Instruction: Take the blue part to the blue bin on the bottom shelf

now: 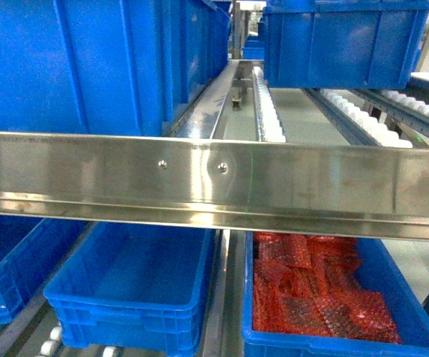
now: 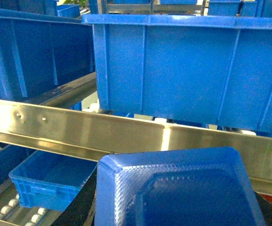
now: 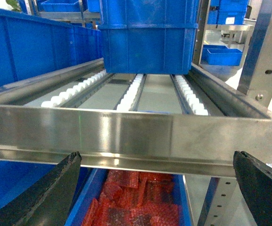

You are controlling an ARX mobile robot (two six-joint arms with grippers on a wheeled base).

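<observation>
The steel rack fills every view, and its broad front rail [image 1: 214, 178] runs across the head view between an upper tier of roller lanes and the bottom shelf [image 1: 225, 297] below it. On that lower tier sit three blue totes: one cut off at the far left, the empty blue bin [image 1: 128, 286] in the middle, and to its right the tote of red bags [image 1: 311, 297], which is not the target. Larger totes stand on the upper tier [image 1: 88, 67], overhanging the lower bins from this angle. In the left wrist view the blue part [image 2: 176, 188] fills the bottom of the picture close under the camera, so it appears to be carried by the left gripper, though the fingers themselves are out of sight, closed about halfway. The right gripper [image 3: 157, 188] hangs with its two dark fingers [image 3: 46, 193] spread wide and nothing between them, facing the rail with the red bags below. The step in hand looks like bringing the part down to the bin. To do it well, the left arm should drop under the rail's lower lip before reaching in, aim for the middle bin's open mouth rather than its neighbours, and release only once the part is inside the rim.
</observation>
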